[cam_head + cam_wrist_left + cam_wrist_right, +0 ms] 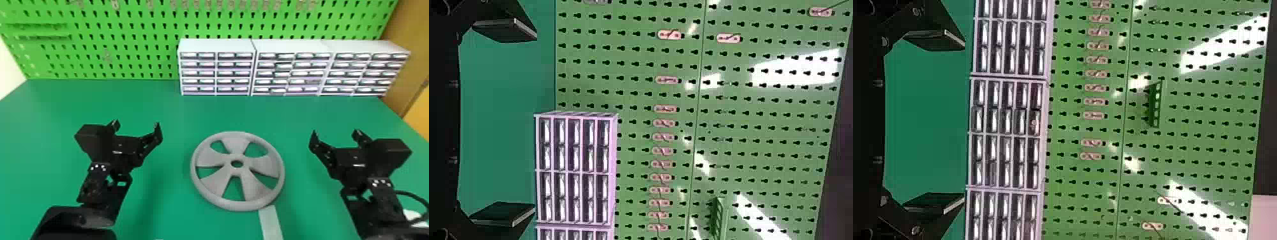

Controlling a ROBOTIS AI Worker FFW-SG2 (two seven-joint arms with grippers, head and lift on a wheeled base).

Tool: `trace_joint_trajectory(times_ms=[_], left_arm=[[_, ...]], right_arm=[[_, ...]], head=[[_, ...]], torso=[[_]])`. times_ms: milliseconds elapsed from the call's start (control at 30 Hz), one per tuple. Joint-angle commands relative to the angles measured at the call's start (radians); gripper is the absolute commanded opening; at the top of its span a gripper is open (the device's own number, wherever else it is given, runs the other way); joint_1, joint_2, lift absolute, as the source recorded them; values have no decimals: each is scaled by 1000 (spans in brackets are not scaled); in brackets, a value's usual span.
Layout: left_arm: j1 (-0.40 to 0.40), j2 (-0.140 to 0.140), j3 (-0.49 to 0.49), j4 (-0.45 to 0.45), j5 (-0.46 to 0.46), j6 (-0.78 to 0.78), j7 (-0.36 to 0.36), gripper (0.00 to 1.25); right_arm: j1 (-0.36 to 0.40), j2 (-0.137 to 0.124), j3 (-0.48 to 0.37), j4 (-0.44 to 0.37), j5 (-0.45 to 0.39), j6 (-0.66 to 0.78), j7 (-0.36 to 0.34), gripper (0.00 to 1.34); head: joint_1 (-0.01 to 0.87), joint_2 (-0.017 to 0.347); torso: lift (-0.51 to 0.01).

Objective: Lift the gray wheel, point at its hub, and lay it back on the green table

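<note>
The gray wheel (209,190) lies flat on the green table (172,111) in the head view, its round hub hole (237,163) facing up. To its left, apart from it, is my left gripper (136,123), open with nothing between its fingers. My right gripper (335,132) stands open on the wheel's right side, also apart from it. In the left wrist view, the left gripper (535,122) has its two fingers spread wide. The right wrist view has the right gripper (964,124) spread the same way.
White drawer cabinets (217,46) line the table's back edge from the middle to the right. Behind them rises a green pegboard (127,32). A pale strip (270,223) lies on the table just in front of the wheel. A dark cable (415,195) loops beside the right arm.
</note>
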Motion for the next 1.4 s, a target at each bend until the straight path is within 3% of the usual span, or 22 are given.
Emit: trace_joint_trajectory(times_ms=[0,1367], left_arm=[[-7,0,-1,0,0,0,-1,1161],[-1,-2,8,0,-6,-23,-1,1158]], right_arm=[[-3,1,3,0,0,-1,0,1120],[-26,-6,31,0,-8,5,0,1120]], head=[[692,48],[692,48]], torso=[[-93],[-93]])
